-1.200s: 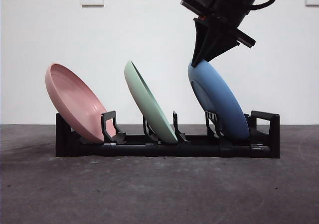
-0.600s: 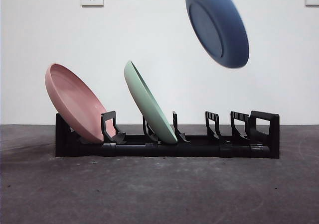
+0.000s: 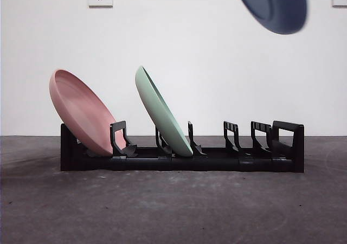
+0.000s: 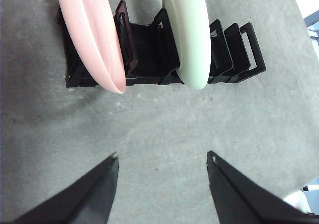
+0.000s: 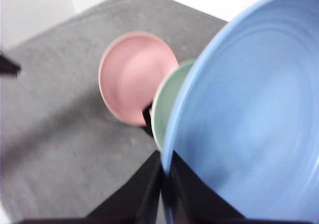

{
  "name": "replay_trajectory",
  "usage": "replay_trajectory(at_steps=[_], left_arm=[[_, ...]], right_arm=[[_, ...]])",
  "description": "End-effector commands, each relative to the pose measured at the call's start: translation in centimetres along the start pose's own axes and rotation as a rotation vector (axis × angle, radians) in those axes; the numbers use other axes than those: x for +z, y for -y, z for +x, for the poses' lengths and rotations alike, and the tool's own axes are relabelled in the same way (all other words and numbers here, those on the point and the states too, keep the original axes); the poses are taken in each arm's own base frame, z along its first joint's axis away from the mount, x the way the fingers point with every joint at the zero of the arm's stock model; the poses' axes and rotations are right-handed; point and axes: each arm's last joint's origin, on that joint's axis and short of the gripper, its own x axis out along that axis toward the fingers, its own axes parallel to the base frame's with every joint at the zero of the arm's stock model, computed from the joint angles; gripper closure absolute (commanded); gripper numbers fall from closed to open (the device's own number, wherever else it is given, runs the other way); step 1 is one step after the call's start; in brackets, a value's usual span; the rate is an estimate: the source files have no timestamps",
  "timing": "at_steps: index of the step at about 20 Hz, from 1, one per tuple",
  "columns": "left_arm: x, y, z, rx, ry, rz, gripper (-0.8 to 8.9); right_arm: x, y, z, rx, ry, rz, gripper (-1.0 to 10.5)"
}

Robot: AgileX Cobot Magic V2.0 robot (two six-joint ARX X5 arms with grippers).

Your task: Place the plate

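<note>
Blue plate [image 3: 274, 5] high at upper right, well above the black rack [image 3: 181, 156], rim pinched in right gripper [image 5: 162, 184]. Left gripper [image 4: 162, 167] wide, empty, over bare table [image 3: 173, 206]. Risk: plate slips from the thin rim grip, or knocks green plate [image 3: 162, 111] coming down. Plate's top cut off in the front view; motion-blurred; pink plate [image 3: 81, 111] racked far left.
</note>
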Motion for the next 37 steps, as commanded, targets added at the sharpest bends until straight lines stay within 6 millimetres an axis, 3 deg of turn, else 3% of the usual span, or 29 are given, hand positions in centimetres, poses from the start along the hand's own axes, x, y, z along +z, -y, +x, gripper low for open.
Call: replay_trajectory(at_steps=[1,5,10,17,21,27,33,37], left_arm=[[0.5,0.3,-0.3,-0.014,0.017,0.023,5.31],[0.5,0.3,-0.3,-0.014,0.017,0.027,5.31],[0.5,0.3,-0.3,-0.014,0.017,0.034,5.31],[0.5,0.3,-0.3,-0.014,0.017,0.035,5.31],[0.5,0.3,-0.3,-0.014,0.017,0.035,5.31],[0.5,0.3,-0.3,-0.014,0.017,0.035,5.31],[0.5,0.3,-0.3,-0.014,0.017,0.035,5.31],[0.5,0.3,-0.3,-0.014,0.017,0.049,5.31]], right_arm=[[-1.8,-0.9,-1.1,-0.017,0.025,-0.055,9.3],[-6.6,-2.3,-1.3,-0.057,-0.047,-0.107,9.3],[-11.4,-5.4,1.3,-0.001,-0.247,-0.254,9.3],[-14.4,-11.6,6.3,0.113,-0.404,-0.520,9.3],[-15.8,-13.3,9.1,0.135,-0.459,-0.649,9.3],[-17.1,-14.2,12.8,0.152,-0.463,-0.814,9.3],[-18.3,-13.0,16.5,0.118,-0.522,-0.877,9.3],[-19.0,-12.3,17.8,0.121,-0.566,-0.883,9.3]])
